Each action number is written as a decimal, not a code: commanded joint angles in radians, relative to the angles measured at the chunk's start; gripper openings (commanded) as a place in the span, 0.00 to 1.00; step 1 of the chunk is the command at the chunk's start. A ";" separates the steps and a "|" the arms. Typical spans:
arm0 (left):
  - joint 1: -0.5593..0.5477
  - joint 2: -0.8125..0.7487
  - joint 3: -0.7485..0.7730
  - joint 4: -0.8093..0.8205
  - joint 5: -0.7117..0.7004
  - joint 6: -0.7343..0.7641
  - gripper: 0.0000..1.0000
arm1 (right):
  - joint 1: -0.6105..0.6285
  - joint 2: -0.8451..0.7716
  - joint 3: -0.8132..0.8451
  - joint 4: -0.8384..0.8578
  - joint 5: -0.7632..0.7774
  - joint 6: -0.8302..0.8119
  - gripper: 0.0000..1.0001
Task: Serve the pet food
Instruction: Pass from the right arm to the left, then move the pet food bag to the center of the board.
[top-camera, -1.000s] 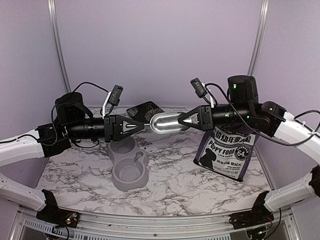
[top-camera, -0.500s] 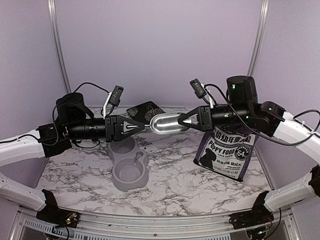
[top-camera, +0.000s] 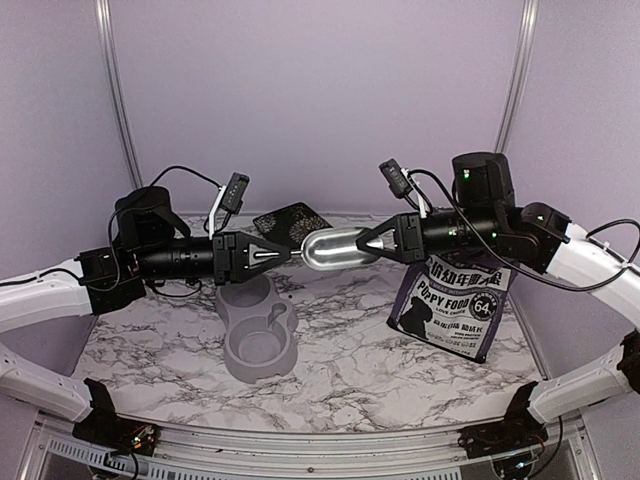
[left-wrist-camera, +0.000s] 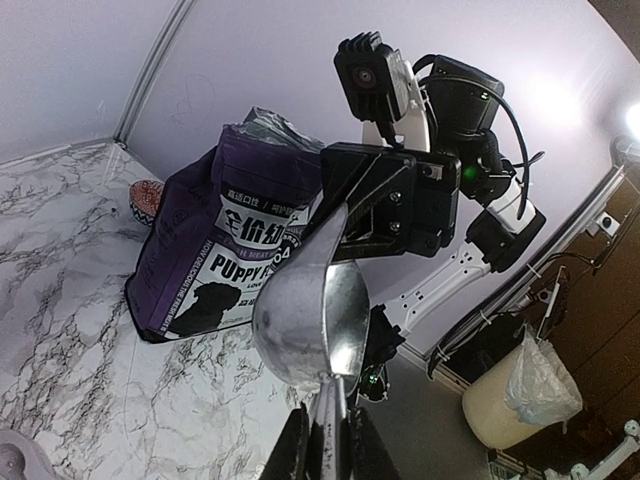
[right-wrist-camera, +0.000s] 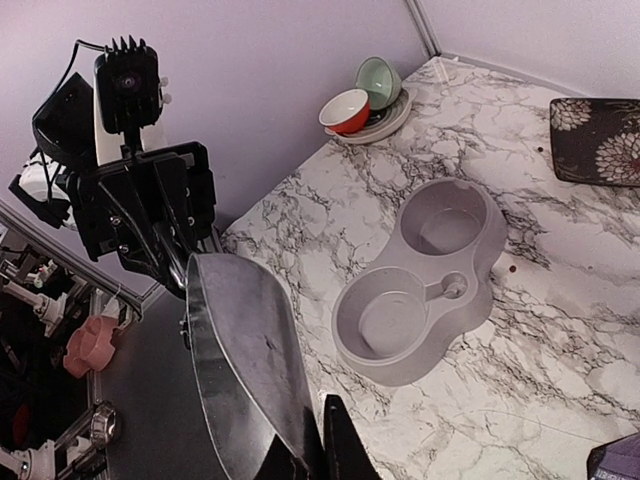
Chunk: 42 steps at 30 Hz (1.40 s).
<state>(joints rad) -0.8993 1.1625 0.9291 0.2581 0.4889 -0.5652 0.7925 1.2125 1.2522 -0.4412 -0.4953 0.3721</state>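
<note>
- The metal scoop (top-camera: 335, 247) hangs in the air between the two arms, above the grey double bowl (top-camera: 258, 372) and well clear of the counter (top-camera: 350, 370).
- The right fingers (top-camera: 370, 240) are closed on the scoop's pointed front lip.
- The left fingers (top-camera: 286, 252) sit on either side of the thin handle at the other end. They are close against it, but I cannot tell whether they are actually pinching it.
- No pet food shows anywhere. In the right wrist view both compartments of the bowl look bare, and the scoop shows only bare metal.
- The food is presumably inside the purple-and-white bag (top-camera: 455, 305). The bag stands upright on the counter under the right arm, to the right of the bowl and apart from it. In the left wrist view its top looks opened, with silver lining showing.
- I judge the task to be at an early stage. The scoop is off the counter and looks to be passing from one arm to the other, but nothing has been scooped or served.
- What is left is to dip the scoop into the bag, carry a load over to the bowl, and tip it into a compartment.
</note>
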 joint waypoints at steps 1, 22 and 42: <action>0.001 0.008 -0.009 0.036 -0.006 -0.004 0.00 | -0.002 0.000 0.037 -0.019 0.042 -0.005 0.15; 0.017 -0.096 -0.134 -0.100 -0.251 0.117 0.00 | -0.094 -0.042 0.309 -0.388 0.595 -0.193 0.85; 0.017 -0.072 -0.151 -0.128 -0.174 0.152 0.00 | -0.498 0.065 0.380 -0.719 0.811 -0.345 0.76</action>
<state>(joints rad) -0.8871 1.0859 0.7784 0.1276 0.2855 -0.4274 0.3603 1.2785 1.6596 -1.1179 0.3447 0.0647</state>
